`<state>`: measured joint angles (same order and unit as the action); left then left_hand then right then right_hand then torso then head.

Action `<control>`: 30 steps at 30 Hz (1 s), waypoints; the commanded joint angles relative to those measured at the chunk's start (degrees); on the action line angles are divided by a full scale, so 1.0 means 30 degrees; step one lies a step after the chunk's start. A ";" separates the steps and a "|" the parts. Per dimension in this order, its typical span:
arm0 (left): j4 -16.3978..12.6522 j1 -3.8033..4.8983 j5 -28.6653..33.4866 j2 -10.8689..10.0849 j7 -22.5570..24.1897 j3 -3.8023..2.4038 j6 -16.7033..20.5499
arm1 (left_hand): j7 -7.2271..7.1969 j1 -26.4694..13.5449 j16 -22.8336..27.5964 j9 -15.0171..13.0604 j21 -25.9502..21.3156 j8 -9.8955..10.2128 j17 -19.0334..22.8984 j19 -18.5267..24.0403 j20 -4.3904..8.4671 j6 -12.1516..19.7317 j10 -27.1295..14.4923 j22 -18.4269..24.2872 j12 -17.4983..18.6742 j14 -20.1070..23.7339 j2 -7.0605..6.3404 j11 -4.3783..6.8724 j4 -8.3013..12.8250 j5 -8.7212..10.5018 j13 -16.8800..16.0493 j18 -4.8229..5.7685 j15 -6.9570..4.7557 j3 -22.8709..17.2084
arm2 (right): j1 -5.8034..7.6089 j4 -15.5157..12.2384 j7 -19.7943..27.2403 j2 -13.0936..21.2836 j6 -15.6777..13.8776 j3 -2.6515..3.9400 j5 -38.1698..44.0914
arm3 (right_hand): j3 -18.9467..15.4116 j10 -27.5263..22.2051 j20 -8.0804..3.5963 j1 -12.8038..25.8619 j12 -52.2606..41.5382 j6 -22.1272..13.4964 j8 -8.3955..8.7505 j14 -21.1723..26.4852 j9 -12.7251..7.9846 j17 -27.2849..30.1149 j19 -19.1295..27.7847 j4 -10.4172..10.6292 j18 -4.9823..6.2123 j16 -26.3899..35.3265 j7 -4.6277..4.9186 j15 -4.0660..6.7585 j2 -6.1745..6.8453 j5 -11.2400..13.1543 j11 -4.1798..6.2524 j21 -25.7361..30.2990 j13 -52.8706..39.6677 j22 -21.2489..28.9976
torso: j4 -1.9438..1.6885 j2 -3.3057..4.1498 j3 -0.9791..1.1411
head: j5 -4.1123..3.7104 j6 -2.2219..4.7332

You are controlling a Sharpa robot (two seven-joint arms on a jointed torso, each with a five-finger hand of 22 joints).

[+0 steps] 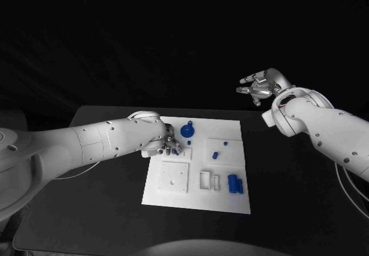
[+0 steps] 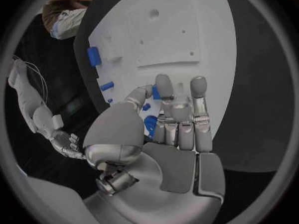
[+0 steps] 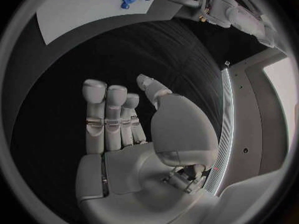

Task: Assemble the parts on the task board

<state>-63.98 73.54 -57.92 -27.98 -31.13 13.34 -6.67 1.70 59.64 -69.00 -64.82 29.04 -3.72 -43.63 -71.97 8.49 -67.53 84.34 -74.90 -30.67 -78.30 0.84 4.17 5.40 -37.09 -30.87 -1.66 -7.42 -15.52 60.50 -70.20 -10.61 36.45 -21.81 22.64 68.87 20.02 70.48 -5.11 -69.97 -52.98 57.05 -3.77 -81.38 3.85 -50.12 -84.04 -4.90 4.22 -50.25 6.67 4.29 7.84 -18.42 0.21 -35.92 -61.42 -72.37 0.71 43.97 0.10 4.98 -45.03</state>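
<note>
Dark room, black surface (image 1: 92,213) carrying the white rectangular task board (image 1: 231,200) at its middle. Left hand (image 1: 165,144) low over the board's far-left corner, fingers pointing down among small blue parts (image 1: 176,151); grasp impossible to tell from the head view. Left wrist view: fingers (image 2: 164,84) stretched straight above the board, a blue part (image 2: 150,125) held between thumb and index finger. Further right, round blue disc part (image 1: 187,130), two blue cylinders (image 1: 236,184). Right hand (image 1: 263,85) raised beyond the surface, released, fingers apart.
</note>
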 commanded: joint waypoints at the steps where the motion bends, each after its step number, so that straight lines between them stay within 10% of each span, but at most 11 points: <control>1: -0.0007 -0.0123 0.0050 0.0082 0.0123 0.0051 -0.0435 | -0.0890 0.0307 -0.0100 0.0032 0.0068 -0.0014 0.0020 0.0140 0.0015 -0.0903 0.0785 -0.0371 -0.0069 0.0080 0.0396 0.0069 0.1831 -0.0010 -0.0016 0.0089 -0.0062 -0.1869 | -0.0023 -0.0008 0.0042 -0.0031 0.0239 0.0007 0.0058 | -0.0022 -0.0125 -0.0131 0.0147 -0.0041 0.0151 0.0061 -0.0187 -0.0012 -0.0021 -0.0962 -0.0073 0.0289 0.0065 -0.0026 0.0001 0.0007 -0.0073 -0.0012 -0.0061 0.0004 0.0019 | -0.0014 -0.0005 0.0004 | -0.0017 -0.0022; 30: 0.0055 -0.0132 0.0171 0.0212 -0.0034 0.0052 -0.0428 | -0.0878 0.0340 -0.0078 0.0150 0.0038 -0.0002 0.0137 0.0142 0.0006 -0.0841 0.0781 -0.0360 -0.0043 0.0107 0.0488 0.0053 0.1770 0.0485 -0.0033 0.0097 -0.0055 -0.1809 | -0.0093 0.0053 0.0012 -0.0099 0.0293 0.0009 0.0081 | -0.0018 -0.0130 -0.0129 0.0162 -0.0032 0.0131 0.0064 -0.0193 -0.0013 -0.0030 -0.0960 -0.0124 0.0300 0.0088 -0.0021 0.0000 -0.0012 -0.0077 -0.0013 -0.0045 0.0013 0.0047 | -0.0011 -0.0006 -0.0002 | -0.0012 -0.0103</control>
<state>-63.77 73.23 -57.83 -27.57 -31.25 13.46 -6.93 1.62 59.64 -69.23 -64.36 29.05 -3.61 -43.27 -71.97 8.49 -67.44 84.34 -74.93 -30.67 -78.15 0.84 4.17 5.48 -35.73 -30.92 -1.68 -7.53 -15.45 60.25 -70.01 -10.70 36.21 -21.65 22.64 68.88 20.02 70.46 -5.11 -69.97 -52.98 57.04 -3.77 -81.38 3.86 -50.16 -84.04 -4.90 4.22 -50.26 6.67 4.29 7.84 -18.42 0.23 -35.92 -61.42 -72.28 0.67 43.95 0.08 4.94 -45.32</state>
